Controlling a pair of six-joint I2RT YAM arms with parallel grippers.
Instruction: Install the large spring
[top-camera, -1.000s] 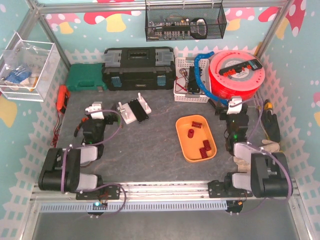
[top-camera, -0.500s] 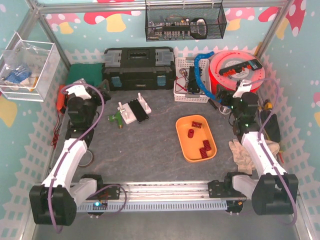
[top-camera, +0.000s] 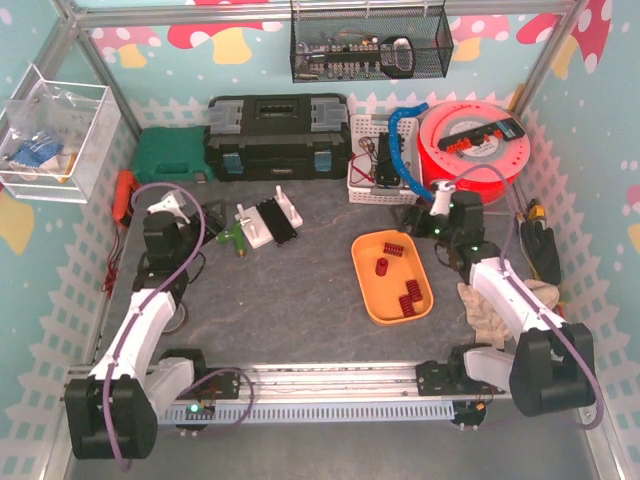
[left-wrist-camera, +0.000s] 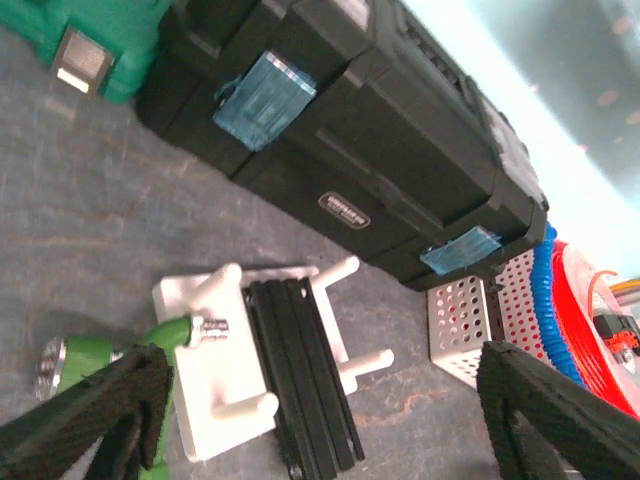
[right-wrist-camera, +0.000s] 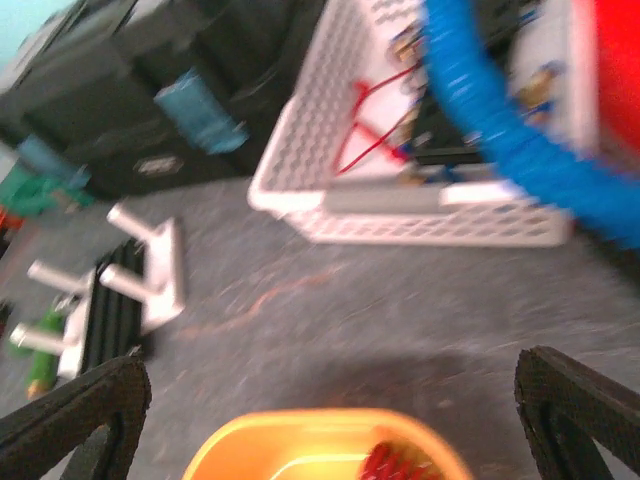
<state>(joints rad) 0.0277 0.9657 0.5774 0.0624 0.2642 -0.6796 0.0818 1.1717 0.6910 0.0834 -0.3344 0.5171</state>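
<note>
Pre-grasp hover over the worktop (top-camera: 300, 300); nothing gripped.
Shows left end effector (left-wrist-camera: 320, 365) spread wide and empty, facing white fixture (left-wrist-camera: 205, 370) with black rail (left-wrist-camera: 300, 390) on it and green tool (left-wrist-camera: 175, 335) touching its edge; shows right end effector (right-wrist-camera: 330, 370) even wider, empty, by far end of orange tray (top-camera: 357, 258); puts red springs (top-camera: 407, 300) loose inside that tray, well apart from fixture; cannot tell which is the large one.
</note>
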